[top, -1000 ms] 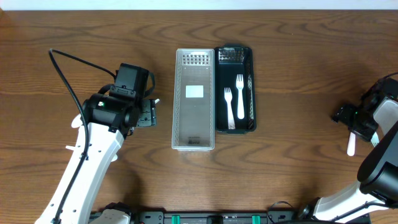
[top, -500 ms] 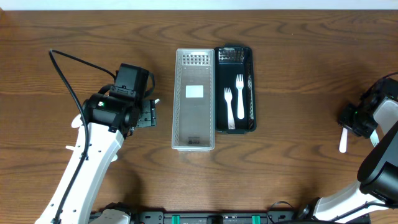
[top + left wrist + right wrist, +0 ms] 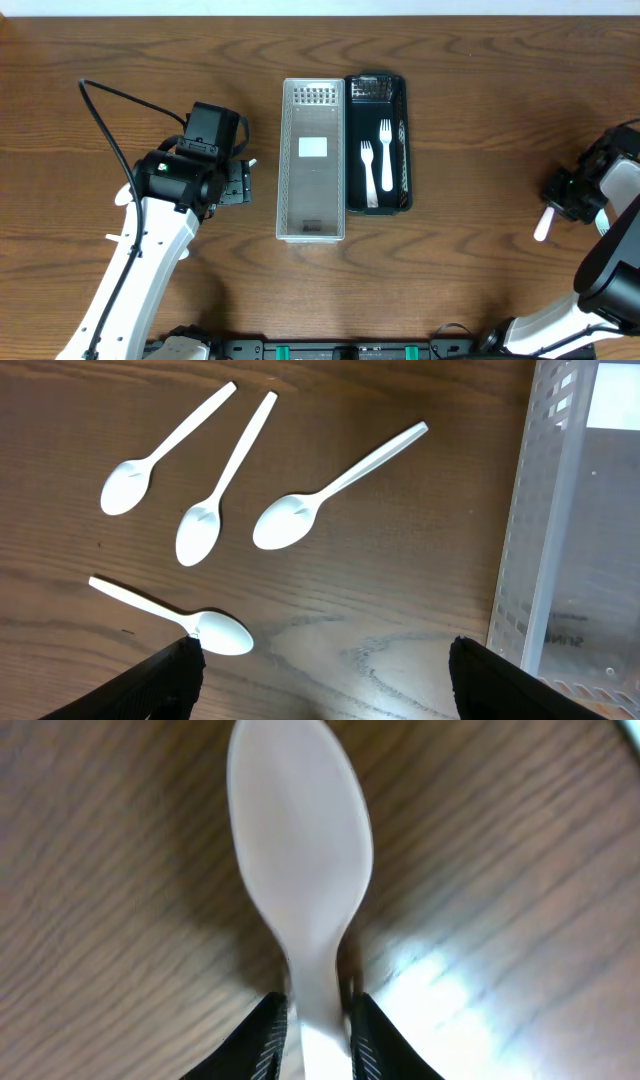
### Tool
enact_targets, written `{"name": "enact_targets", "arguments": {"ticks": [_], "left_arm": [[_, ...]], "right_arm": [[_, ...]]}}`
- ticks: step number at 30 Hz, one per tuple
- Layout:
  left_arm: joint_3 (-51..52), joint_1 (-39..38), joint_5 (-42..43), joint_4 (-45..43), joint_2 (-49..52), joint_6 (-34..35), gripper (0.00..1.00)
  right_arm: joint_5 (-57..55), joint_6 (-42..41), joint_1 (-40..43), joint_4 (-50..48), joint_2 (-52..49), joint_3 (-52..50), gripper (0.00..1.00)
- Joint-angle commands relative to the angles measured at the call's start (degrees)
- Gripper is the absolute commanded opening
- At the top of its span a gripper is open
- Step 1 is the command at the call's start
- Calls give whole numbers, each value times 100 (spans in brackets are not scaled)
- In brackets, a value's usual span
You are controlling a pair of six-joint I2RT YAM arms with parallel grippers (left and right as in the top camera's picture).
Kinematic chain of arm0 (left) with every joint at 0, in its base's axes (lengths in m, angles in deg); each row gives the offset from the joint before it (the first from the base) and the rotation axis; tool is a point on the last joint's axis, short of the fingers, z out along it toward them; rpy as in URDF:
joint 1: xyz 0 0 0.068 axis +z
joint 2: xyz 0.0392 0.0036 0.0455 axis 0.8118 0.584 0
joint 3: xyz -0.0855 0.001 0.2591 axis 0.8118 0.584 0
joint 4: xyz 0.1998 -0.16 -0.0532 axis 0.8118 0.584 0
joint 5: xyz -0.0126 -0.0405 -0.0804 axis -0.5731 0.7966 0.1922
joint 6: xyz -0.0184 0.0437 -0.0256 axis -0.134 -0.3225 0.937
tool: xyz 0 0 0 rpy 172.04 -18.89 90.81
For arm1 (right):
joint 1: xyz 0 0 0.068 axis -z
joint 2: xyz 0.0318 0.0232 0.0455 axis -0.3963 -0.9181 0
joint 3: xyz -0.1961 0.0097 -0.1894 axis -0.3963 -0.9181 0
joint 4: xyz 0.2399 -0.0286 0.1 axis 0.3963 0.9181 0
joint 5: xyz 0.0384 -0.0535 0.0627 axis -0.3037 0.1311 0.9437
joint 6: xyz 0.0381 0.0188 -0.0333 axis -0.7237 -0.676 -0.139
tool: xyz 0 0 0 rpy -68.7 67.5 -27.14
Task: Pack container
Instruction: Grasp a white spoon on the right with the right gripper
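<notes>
A clear mesh container (image 3: 313, 160) and a black container (image 3: 378, 140) stand side by side mid-table; two white forks (image 3: 368, 172) lie in the black one. My right gripper (image 3: 317, 1020) is part open around the handle of a white spoon (image 3: 300, 850), bowl pointing away, just above the wood. In the overhead view that spoon (image 3: 542, 226) sticks out below the right gripper (image 3: 565, 195) at the far right. My left gripper (image 3: 325, 655) hangs open over bare wood beside several white spoons (image 3: 285, 525), with the clear container's wall (image 3: 540, 550) to its right.
The left arm (image 3: 160, 230) covers the loose spoons in the overhead view. The nearest spoon (image 3: 215, 632) lies well below my left finger. The table's far edge (image 3: 320, 14) runs along the top.
My right gripper has partly closed around the spoon, and the spoon's free end has swung a little to the left. The left arm has not moved.
</notes>
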Motion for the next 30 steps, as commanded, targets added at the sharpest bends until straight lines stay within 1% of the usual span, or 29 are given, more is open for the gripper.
{"name": "enact_targets", "arguments": {"ticks": [1,5,8,11,12,15,16,20,22,24,25,30], "left_arm": [[24,28,-28,33,-9,-35,81],[24,28,-28,33,-9,-35,80],[24,31,-28,31,-9,-35,81],[24,31,-28,33,-9,-35,81],[24,31,-28,33,-9,-35,81],[24,28,-28,35,-9,-35,81],[24,31,-28,35,-9,-35,80],[24,28,-28,35,-9,-35,80],[24,31,-28,35,-9,-35,81],[24,31,-28,37,-9,-35,80],[24,28,-28,37,-9,-35,80],[24,31,-28,35,-9,-37,81]], "right_arm": [[85,-118,-426,74,750,409,24],[83,-72,-1193,476,1613,1064,20],[2,-79,-1871,807,2015,1598,19],[-337,-175,-2529,953,2210,1893,22],[-507,-221,-2699,953,2229,1899,27],[-1016,-380,-2933,1099,2149,1853,31],[-1091,-409,-2918,1145,2105,1818,35],[-1145,-402,-2612,1373,1801,1707,38],[-1141,-402,-2334,1478,1593,1692,45],[-1132,-402,-1978,1547,1340,1692,46],[-1102,-400,-1799,1556,1207,1692,48],[-699,-302,-1056,1611,492,1687,49]]}}
